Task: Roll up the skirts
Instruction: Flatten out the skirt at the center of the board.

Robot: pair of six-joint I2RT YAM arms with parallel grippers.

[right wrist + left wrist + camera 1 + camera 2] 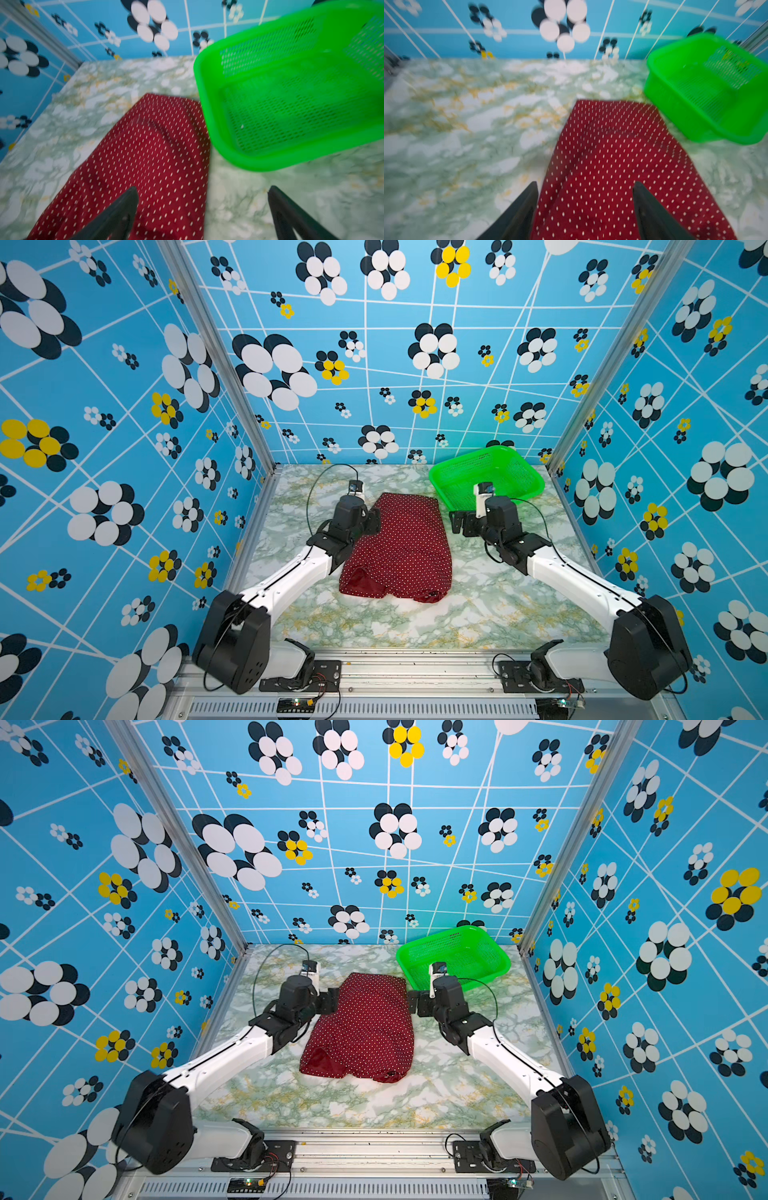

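The skirts show as one maroon skirt with white polka dots (401, 547) (365, 1027), lying flat mid-table with its length running away from the arms. Plain red lining (361, 580) shows at the near hem. My left gripper (372, 520) (584, 184) sits at the skirt's left edge near the far end. It is open, with one finger over the table, the other over the dotted fabric (612, 155), and nothing pinched. My right gripper (457, 522) (202, 189) hangs open at the right edge, straddling cloth (145, 155) and bare table.
A green mesh basket (536, 483) (503, 961) (199, 83) stands at the back right, close behind my right gripper and almost touching the skirt's far right corner. The marble-patterned table (415, 626) is boxed in by blue flowered walls on three sides.
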